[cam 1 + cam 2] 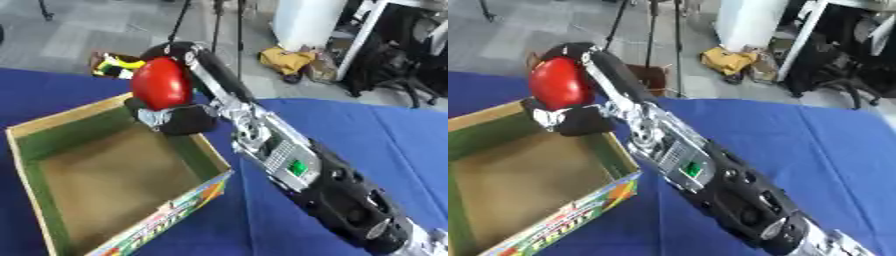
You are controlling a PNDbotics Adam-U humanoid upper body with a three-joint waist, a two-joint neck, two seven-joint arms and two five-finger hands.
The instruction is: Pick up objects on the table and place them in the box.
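- One hand [179,117] in view, the right, with fingers [184,50] curled over the top of a red ball [161,83] and the thumb side cupped under it.
- Held above the far right corner of the box [35,131], over the rim rather than down inside.
- Glossy red, rounded, with a pale highlight on its right side.
- Black fingers arched across the ball's far side; dark palm and a silver joint just below it.
- Behind the hand, a silver and black forearm [289,165] with a small green square on it, running down to the near right corner.
- Below, an open cardboard box with green inner walls, a brown floor and a colourful printed near wall [166,220].
- Nothing visible on the box floor.
- Under box and arm, a blue cloth [376,130] across the table.
- Beyond the far edge, grey floor, tripod legs [214,25], a yellow bundle [284,60], a white cabinet [306,20] and a black chair [394,65].
- Just behind the ball, a small yellow and green item [114,65] on the floor, too unclear to name.
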